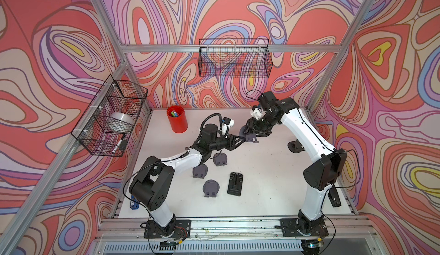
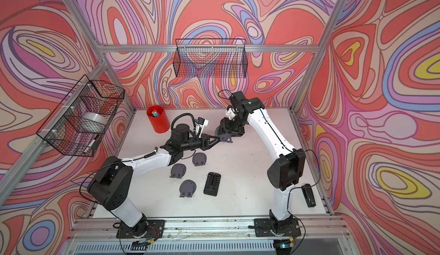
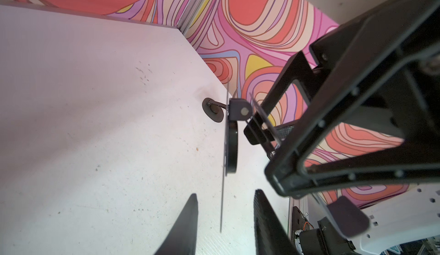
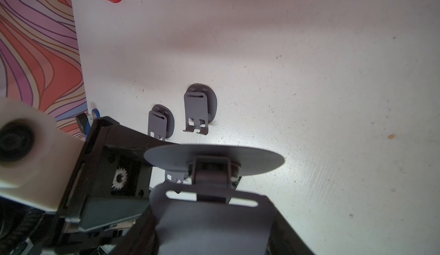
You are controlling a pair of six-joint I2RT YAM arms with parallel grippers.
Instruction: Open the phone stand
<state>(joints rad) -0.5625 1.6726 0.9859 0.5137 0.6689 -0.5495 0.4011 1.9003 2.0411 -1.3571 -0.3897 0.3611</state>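
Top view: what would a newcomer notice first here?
Mid-table, the right gripper holds a grey phone stand, with the left gripper open around its thin plate. A red cup stands at the back left, and loud swirling patterns cover the walls.

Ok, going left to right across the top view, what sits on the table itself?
Blue item at the edge → red cup → three folded grey stands, bunched → black stand → half-hidden dark stand → stapler.
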